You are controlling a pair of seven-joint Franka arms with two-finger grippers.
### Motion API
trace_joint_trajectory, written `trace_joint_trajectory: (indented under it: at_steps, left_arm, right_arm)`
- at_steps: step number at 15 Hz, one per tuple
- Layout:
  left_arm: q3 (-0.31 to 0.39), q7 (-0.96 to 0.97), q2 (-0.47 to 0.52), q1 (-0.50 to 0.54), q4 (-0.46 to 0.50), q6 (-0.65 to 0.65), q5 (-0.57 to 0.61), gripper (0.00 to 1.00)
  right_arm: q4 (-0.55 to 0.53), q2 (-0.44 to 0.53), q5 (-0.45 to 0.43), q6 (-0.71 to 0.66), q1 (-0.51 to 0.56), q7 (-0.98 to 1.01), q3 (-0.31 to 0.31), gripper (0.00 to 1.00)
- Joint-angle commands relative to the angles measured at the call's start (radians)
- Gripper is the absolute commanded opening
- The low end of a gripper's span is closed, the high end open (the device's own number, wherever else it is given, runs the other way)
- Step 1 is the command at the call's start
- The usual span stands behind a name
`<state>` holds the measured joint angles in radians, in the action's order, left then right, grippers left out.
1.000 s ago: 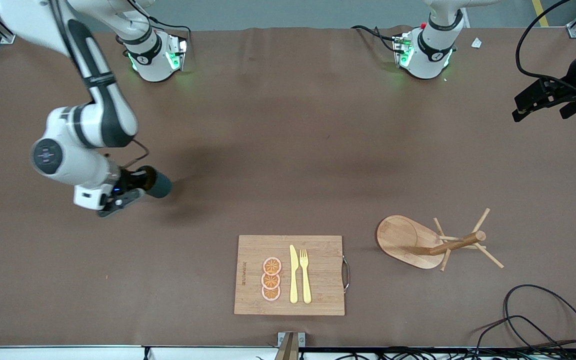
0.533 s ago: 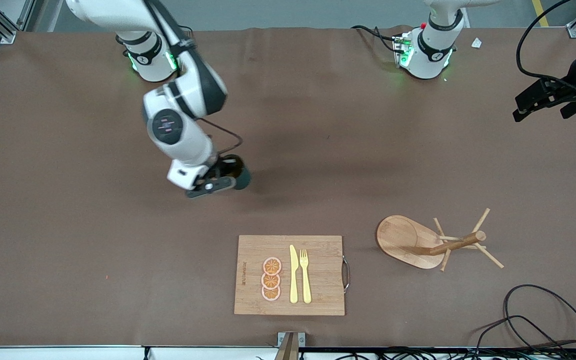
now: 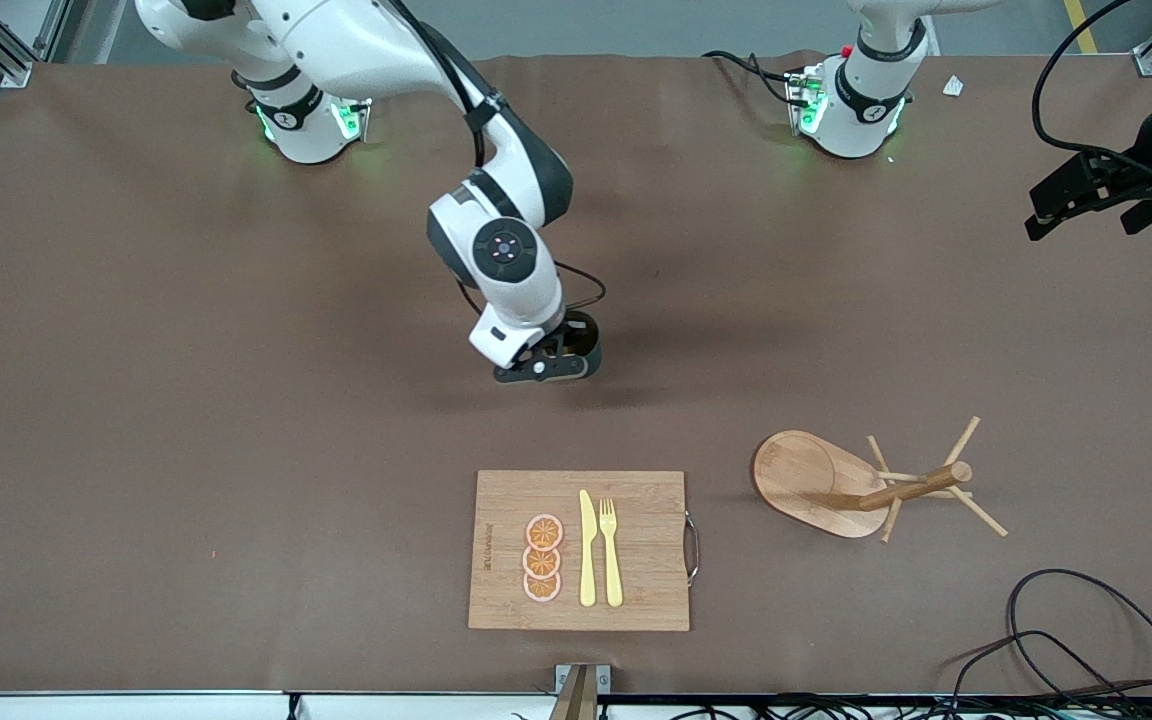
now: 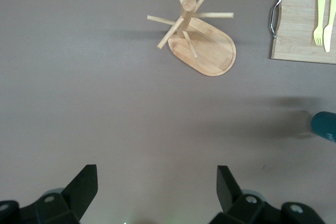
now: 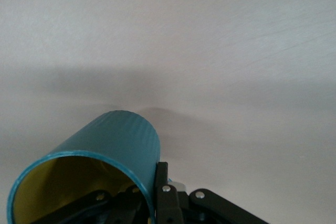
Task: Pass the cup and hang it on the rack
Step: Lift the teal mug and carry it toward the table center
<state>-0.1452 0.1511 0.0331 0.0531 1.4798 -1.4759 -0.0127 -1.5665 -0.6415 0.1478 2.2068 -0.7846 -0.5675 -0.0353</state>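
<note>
Cup [image 5: 113, 150] hangs in the right gripper [image 3: 554, 358], whose jaws are clamped tight on its rim, one finger inside the yellowish interior and one outside the teal wall. The gripper is up in the air over bare table near the middle, with the cutting board [image 3: 636, 545] nearer the front camera than the spot beneath it. In the left wrist view the cup [image 4: 324, 126] shows at the picture's edge.

Left gripper [image 3: 1086, 195] hovers over the left arm's end of the table, its jaws spread fully wide and holding nothing; that arm waits. Its black fingers [image 4: 84, 184] frame the table below.

Rack [image 3: 861, 485] stands on the table toward the left arm's end, beside the board, with no cup on its pegs. On the board lie three orange slices [image 3: 542, 558], a yellow knife [image 3: 587, 548] and a fork [image 3: 611, 550].
</note>
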Motion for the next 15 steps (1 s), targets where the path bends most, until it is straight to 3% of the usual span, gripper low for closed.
trace_joint_trajectory:
  at_steps: [1,9,13,14,15]
  left_arm:
    - [-0.001,-0.002,0.013,0.007,-0.001,-0.016,-0.018,1.00]
    - [-0.002,-0.004,-0.024,0.004,0.002,-0.064,-0.012,1.00]
    - [-0.002,-0.005,-0.032,0.007,0.000,-0.072,-0.007,1.00]
    - [-0.002,-0.005,-0.033,0.007,0.000,-0.072,-0.007,1.00]
    - [-0.002,-0.002,-0.035,0.004,0.002,-0.075,-0.006,1.00]
  right_arm:
    - [0.069,-0.047,-0.042,-0.016,-0.027,-0.028,-0.015,0.00]
    - [0.077,-0.085,-0.085,-0.009,-0.051,-0.052,-0.018,0.02]
    - [0.086,-0.104,-0.103,-0.006,-0.054,-0.058,-0.018,0.19]
    - [0.092,-0.104,-0.102,-0.007,-0.054,-0.061,-0.018,0.41]
    - [0.095,-0.104,-0.102,-0.013,-0.048,-0.061,-0.018,0.99]
